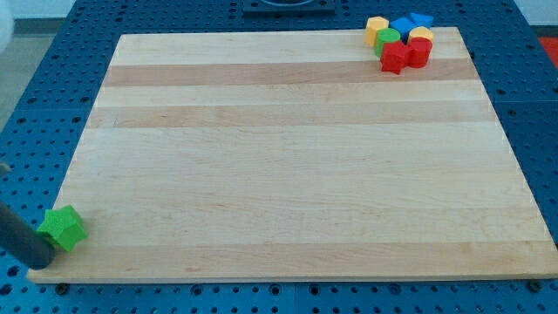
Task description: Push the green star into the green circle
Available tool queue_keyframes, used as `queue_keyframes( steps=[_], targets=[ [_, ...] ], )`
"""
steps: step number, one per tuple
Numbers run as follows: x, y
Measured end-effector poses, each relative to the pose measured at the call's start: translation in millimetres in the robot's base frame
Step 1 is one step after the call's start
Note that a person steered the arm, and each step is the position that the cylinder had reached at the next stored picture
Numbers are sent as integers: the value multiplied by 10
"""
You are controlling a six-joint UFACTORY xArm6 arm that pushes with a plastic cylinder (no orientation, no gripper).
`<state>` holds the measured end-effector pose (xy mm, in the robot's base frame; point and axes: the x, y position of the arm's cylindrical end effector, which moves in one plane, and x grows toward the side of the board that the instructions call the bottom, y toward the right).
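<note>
Here, in the one camera view, the green star-shaped block (63, 228) sits at the bottom-left corner of the pale wooden tabletop (296, 166), close to both edges. My tip (41, 261) is just beside it, on its lower-left side; whether they touch I cannot tell. There is no pincer on this rig, only the dark rod, so nothing is held.

The green circle block (389, 37) lies in the far top-right corner, well apart from the star, packed in a cluster with a yellow block (377, 27), a blue block (411, 22), a second yellow block (421, 35), a red star-like block (395, 57) and a red rounded block (419, 51).

So the star lies between my tip and the circle: I judge the push must run up and to the right, along the diagonal. The red blocks stand on the near side of the circle, which may get in the way.
</note>
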<state>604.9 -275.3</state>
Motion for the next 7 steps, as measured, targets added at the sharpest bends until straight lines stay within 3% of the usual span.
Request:
queue_keyframes(
  steps=[1,2,4,5,7],
  targets=[
    [-140,454],
    [-287,477],
    [114,235],
    [7,-143],
    [-396,2]
  ],
)
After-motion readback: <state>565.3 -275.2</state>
